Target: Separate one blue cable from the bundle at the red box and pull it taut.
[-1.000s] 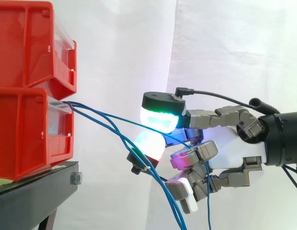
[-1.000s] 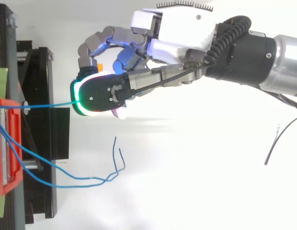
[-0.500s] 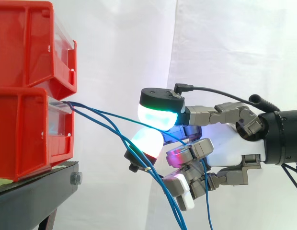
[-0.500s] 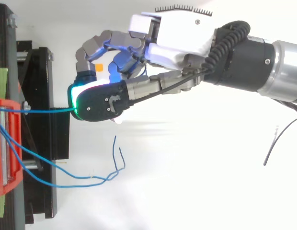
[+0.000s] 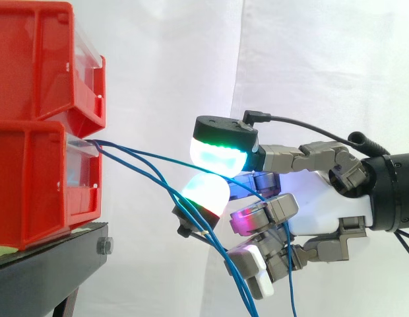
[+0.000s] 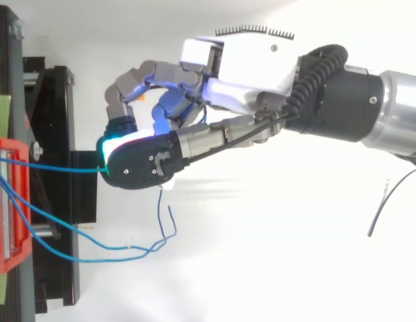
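1. The one thin blue cable [image 6: 60, 167] I'm after leaves the front of the lower red plastic box [image 5: 33, 178] and runs almost straight across to the robot hand [image 6: 248, 60]. In the top view it lies well apart from the others.
2. The remaining loose blue cables [image 6: 127, 249] sag from the same box, cross each other and hang down past the hand's lower fingers in the side view.
3. The robot hand is closed in a pinch. Its fingers are curled, and the cable enters between the green-glowing fingertip pad [image 5: 218, 157] and the pale pad [image 5: 204, 191] just below it. The contact itself is hidden behind the pad's black backing, so I judge it held rather than see it.
4. A second red box [image 5: 33, 59] is stacked above the first. Both sit on a black stand [image 5: 53, 257] before a white curtain [image 5: 165, 66].
5. Risks as I read them:
   - The grip is on smooth, rounded pads, so a firm pull could let the thin cable slip out.
   - The hanging cables pass close by the lower fingers. If one catches there, drawing back would drag the bundle along.
   - The line looks nearly taut already, so overpulling could tug the box forward on its stand.
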Tool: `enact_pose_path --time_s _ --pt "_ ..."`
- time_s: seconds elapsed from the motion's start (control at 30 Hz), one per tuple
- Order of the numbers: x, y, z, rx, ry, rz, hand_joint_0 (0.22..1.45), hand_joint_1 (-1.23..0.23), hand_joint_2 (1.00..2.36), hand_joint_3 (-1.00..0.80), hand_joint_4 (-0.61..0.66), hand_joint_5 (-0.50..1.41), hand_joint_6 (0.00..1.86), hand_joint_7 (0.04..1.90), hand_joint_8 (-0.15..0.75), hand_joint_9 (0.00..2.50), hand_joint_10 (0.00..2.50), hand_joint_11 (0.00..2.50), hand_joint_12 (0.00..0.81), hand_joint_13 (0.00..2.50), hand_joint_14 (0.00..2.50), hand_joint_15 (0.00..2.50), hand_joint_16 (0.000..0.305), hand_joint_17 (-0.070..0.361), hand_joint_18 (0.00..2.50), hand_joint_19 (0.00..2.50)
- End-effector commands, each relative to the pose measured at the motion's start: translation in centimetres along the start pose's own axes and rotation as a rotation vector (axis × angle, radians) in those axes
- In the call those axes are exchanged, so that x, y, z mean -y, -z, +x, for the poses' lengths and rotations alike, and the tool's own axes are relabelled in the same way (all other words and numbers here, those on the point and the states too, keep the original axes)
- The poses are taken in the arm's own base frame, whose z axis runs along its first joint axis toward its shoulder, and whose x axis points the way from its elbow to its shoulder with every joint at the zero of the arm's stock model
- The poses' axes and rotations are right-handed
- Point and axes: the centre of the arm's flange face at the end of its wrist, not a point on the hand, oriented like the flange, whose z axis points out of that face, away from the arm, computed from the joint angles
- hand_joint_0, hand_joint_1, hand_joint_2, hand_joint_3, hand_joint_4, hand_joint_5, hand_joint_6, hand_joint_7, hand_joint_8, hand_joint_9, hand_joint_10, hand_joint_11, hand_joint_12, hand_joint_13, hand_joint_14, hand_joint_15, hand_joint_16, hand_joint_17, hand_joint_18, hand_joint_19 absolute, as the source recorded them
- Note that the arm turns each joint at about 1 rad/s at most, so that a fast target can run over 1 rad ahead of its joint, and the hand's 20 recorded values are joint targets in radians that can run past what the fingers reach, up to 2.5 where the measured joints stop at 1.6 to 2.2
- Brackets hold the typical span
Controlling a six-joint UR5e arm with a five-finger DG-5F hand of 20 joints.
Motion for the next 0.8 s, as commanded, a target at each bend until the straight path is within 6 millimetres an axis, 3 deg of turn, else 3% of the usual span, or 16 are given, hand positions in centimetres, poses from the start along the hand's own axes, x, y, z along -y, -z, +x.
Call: enact_pose_path --time_s 0.0,0.33,0.47,0.5,0.67,0.77 --pt "0.2 0.2 0.3 -0.013 -0.018 0.019 0.78 -0.72 1.02 -0.19 -0.28 -0.22 0.95 1.52 0.228 0.93 1.1 1.66 0.349 1.09 0.03 1.06 0.049 0.111 0.82 0.97" --pt "1.0 0.7 1.6 -0.037 -0.051 0.04 0.78 -0.72 1.02 -0.18 -0.25 -0.22 0.96 1.52 0.24 0.92 1.12 1.67 0.362 1.09 0.03 1.06 0.048 0.107 0.84 0.96" --pt "1.5 0.9 2.0 -0.044 -0.072 0.05 0.78 -0.72 1.02 -0.16 -0.23 -0.22 0.96 1.5 0.266 0.75 1.39 1.55 0.338 1.15 0.03 1.21 0.042 0.096 0.86 0.95" --pt "1.5 0.9 2.0 -0.044 -0.072 0.05 0.78 -0.72 1.02 -0.15 -0.23 -0.22 0.96 1.49 0.27 0.66 1.66 1.47 0.318 1.16 0.02 1.27 0.041 0.092 0.86 0.97" --pt "2.1 1.2 2.5 -0.058 -0.093 0.061 0.78 -0.72 1.02 -0.14 -0.22 -0.21 0.96 1.49 0.285 0.58 1.98 1.42 0.276 1.25 0.0 1.6 0.037 0.084 0.89 1.04" --pt "2.5 1.3 2.6 -0.06 -0.098 0.057 0.78 -0.72 1.02 -0.14 -0.22 -0.21 0.96 1.47 0.289 0.5 2.34 1.37 0.274 1.16 0.45 1.57 0.036 0.081 0.9 1.07"
